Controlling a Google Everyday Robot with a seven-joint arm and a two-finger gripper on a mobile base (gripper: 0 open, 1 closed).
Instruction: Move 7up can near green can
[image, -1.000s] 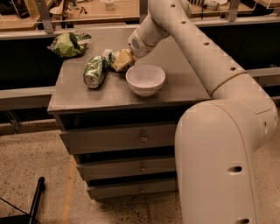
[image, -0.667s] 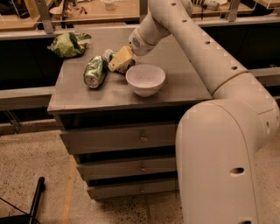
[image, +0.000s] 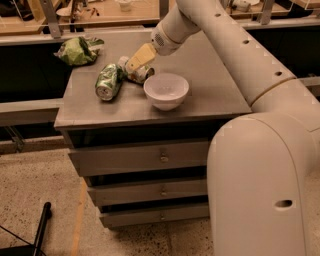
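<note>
The green can (image: 109, 81) lies on its side on the grey cabinet top (image: 210, 85), left of centre, with its silver top towards me. The 7up can (image: 134, 74), silvery-white with green marks, lies on its side just right of it, almost touching. My gripper (image: 138, 59) is at the end of the white arm, directly over the 7up can and covering its upper part. It does not hold the can.
A white bowl (image: 166, 90) stands just right of the 7up can, close to the gripper. A wrinkled green bag (image: 77, 50) lies at the back left corner. My white arm (image: 240, 55) crosses the right side of the top. Drawers (image: 150, 157) are below.
The gripper has shifted only slightly over the 7up can. Both cans, the bowl and the bag lie where they were.
</note>
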